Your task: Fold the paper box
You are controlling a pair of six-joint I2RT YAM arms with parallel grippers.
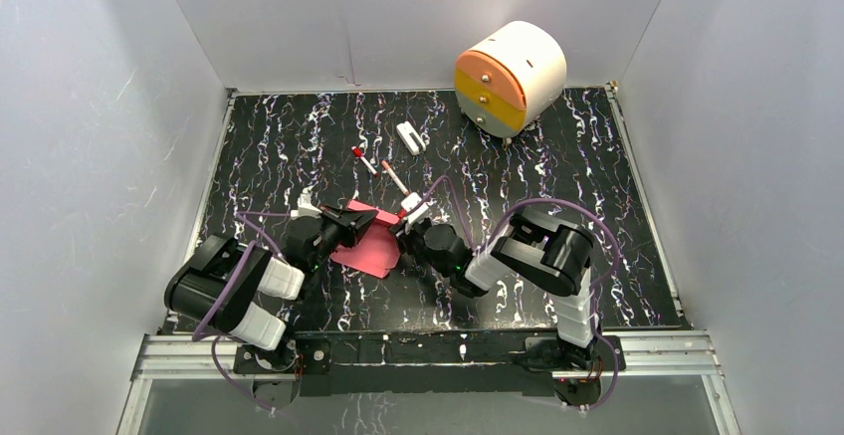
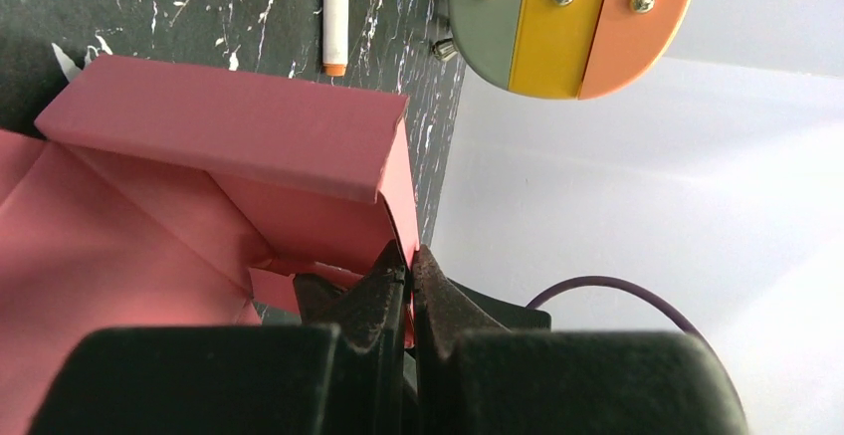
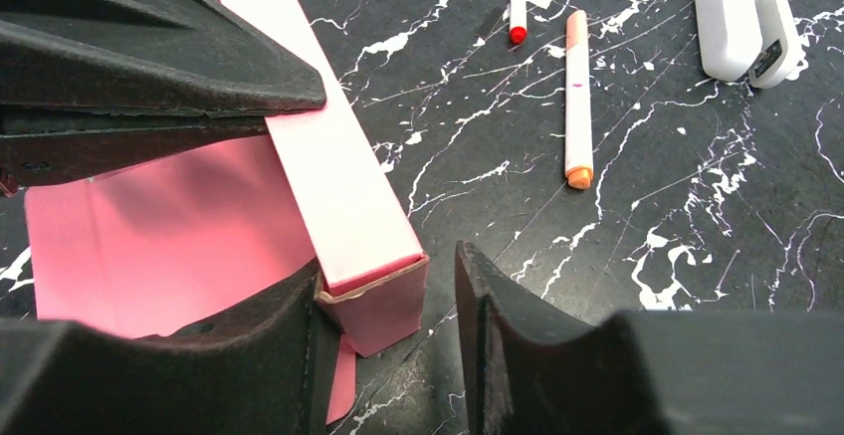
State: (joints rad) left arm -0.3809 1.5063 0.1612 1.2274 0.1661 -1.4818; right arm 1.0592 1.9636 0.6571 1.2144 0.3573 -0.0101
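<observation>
Paper box [image 1: 370, 246]: pink-red card, part-folded. It lies on the worktop [image 1: 607, 176] toward 6 o'clock from centre, between the two arms. One long wall stands up and is folded over along the far side. The rest is a flat sheet with creased flaps.

Left gripper [image 2: 408, 261]: fingers pressed together on the folded-over top strip of the raised wall, about midway along, with card visible between the tips. It comes at the box from 9 o'clock.

Right gripper [image 3: 388, 271]: fingers apart, straddling the wall's end corner from 3 o'clock. One finger sits against the corner and the other is off it, with nothing clamped. Whether that finger presses the card or only touches it, I cannot tell.

Around it: two pens [image 1: 395, 176] [image 1: 364, 159] just off the box at 12 o'clock, a small white stapler-like item [image 1: 410, 136] beyond them, and a round drawer unit [image 1: 511, 77] far off at 1 o'clock.

Judged risks from here:
- The pinch is on a narrow strip, so a pull or twist could tear or kink the card there.
- If the right gripper closes across the corner, it may crush the wall rather than tuck the flap.
- The wall is likely springy and may flop open if the left gripper lets go before the flap locks.
- The sheet is light on a smooth worktop, so a one-sided push could slide or spin it.
- The two grippers are very near each other, so either may strike the other.
</observation>
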